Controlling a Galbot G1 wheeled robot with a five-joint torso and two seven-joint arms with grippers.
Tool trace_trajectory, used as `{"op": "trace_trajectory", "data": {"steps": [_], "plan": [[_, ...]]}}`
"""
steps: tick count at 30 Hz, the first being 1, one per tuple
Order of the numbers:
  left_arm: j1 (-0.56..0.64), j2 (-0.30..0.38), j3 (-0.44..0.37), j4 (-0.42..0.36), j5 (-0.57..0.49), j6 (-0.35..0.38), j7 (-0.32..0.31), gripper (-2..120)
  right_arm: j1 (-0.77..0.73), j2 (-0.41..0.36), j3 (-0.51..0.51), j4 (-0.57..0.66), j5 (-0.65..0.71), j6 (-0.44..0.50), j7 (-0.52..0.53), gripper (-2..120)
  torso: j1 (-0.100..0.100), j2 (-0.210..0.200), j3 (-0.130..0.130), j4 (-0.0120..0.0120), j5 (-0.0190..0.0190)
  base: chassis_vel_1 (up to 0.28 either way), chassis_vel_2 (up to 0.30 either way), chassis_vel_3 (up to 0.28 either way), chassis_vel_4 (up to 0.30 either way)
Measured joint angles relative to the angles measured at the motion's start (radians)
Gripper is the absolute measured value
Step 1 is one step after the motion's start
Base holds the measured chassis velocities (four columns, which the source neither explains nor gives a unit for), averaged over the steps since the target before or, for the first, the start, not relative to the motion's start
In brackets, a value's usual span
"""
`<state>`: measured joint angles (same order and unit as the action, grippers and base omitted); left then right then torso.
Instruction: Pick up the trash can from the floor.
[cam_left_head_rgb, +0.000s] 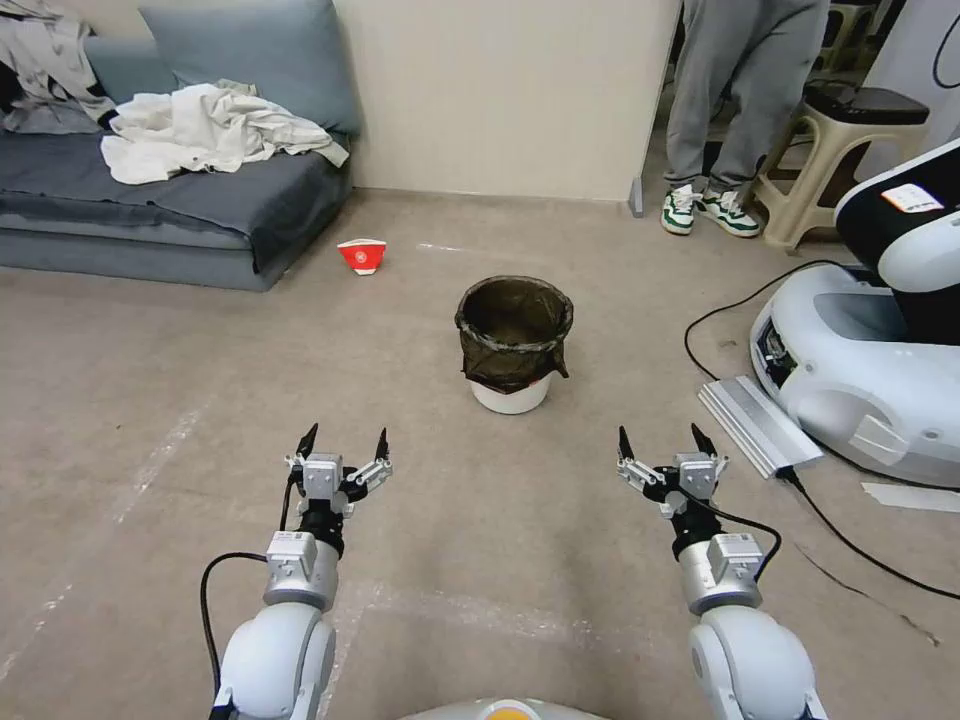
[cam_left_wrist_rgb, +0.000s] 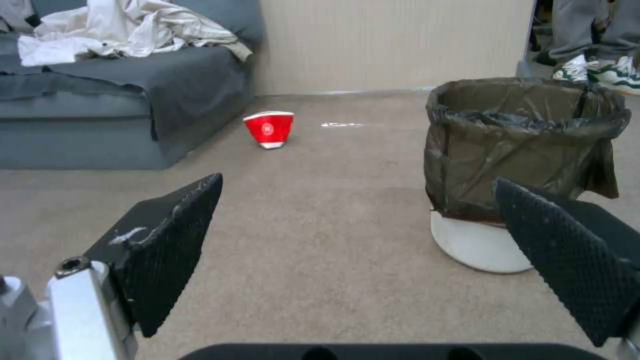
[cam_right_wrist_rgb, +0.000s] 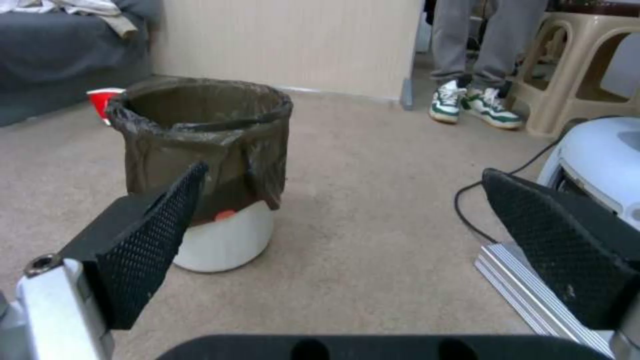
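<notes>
Bin (cam_left_head_rgb: 514, 345) stands upright on the floor (cam_left_head_rgb: 180, 380) ahead of you, between your two arms and beyond both, its dark bag folded over the rim and the white base showing below. To its left, farther back, you have a sofa (cam_left_head_rgb: 170, 200) with crumpled cloth, and a red bowl (cam_left_head_rgb: 362, 256) on the floor near the sofa's corner. Your left gripper (cam_left_head_rgb: 343, 442) and right gripper (cam_left_head_rgb: 660, 440) both hover above the floor short of the bin, fingers spread apart and holding nothing.
</notes>
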<state>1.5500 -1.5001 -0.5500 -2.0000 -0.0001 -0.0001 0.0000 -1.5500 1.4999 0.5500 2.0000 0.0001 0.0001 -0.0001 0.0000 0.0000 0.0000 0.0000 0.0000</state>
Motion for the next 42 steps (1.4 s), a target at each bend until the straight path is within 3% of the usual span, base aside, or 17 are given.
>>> {"op": "trace_trajectory", "data": {"steps": [17, 21, 29, 33, 34, 35, 42], "plan": [[0.0, 0.0, 0.0, 0.0, 0.0, 0.0, 0.0, 100, -0.004, 0.001, 0.002, 0.003, 0.001, -0.002, 0.0, 100, 0.0, 0.0, 0.0, 0.0, 0.0, 0.0, 0.0, 0.0, 0.0], [0.009, 0.002, -0.003, -0.024, -0.014, 0.017, 0.0, 100, -0.043, 0.014, 0.029, 0.071, 0.019, -0.034, -0.003, 100, 0.0, 0.0, 0.0, -0.0001, -0.0004, 0.0, 0.0, 0.0, 0.0], [0.105, 0.026, -0.048, -0.268, -0.182, 0.216, -0.003, 100, -0.19, 0.064, 0.127, 0.319, 0.089, -0.157, -0.015, 100, 0.0, 0.0, 0.0, 0.0, -0.0001, 0.0, 0.0, 0.0, 0.0], [0.124, 0.031, -0.056, -0.313, -0.214, 0.247, -0.003, 100, -0.216, 0.073, 0.145, 0.362, 0.102, -0.174, -0.019, 100, 0.0, 0.0, 0.0, -0.0001, -0.0001, 0.0, 0.0, 0.0, 0.0], [0.16, 0.048, -0.061, -0.344, -0.247, 0.215, -0.001, 100, -0.261, 0.091, 0.164, 0.377, 0.147, -0.075, -0.05, 100, 0.0, 0.0, 0.0, -0.0001, 0.0003, 0.0, 0.0, 0.0, 0.0], [0.166, 0.05, -0.062, -0.344, -0.25, 0.2, 0.002, 100, -0.264, 0.093, 0.165, 0.373, 0.154, -0.047, -0.057, 100, 0.0, 0.0, 0.0, 0.0001, -0.0003, 0.0, 0.0, 0.0, 0.0], [0.172, 0.052, -0.06, -0.325, -0.251, 0.157, 0.006, 100, -0.265, 0.094, 0.151, 0.35, 0.17, 0.019, -0.07, 100, 0.0, 0.0, 0.0, 0.0001, 0.0, 0.0, 0.0, 0.0, 0.0]]}}
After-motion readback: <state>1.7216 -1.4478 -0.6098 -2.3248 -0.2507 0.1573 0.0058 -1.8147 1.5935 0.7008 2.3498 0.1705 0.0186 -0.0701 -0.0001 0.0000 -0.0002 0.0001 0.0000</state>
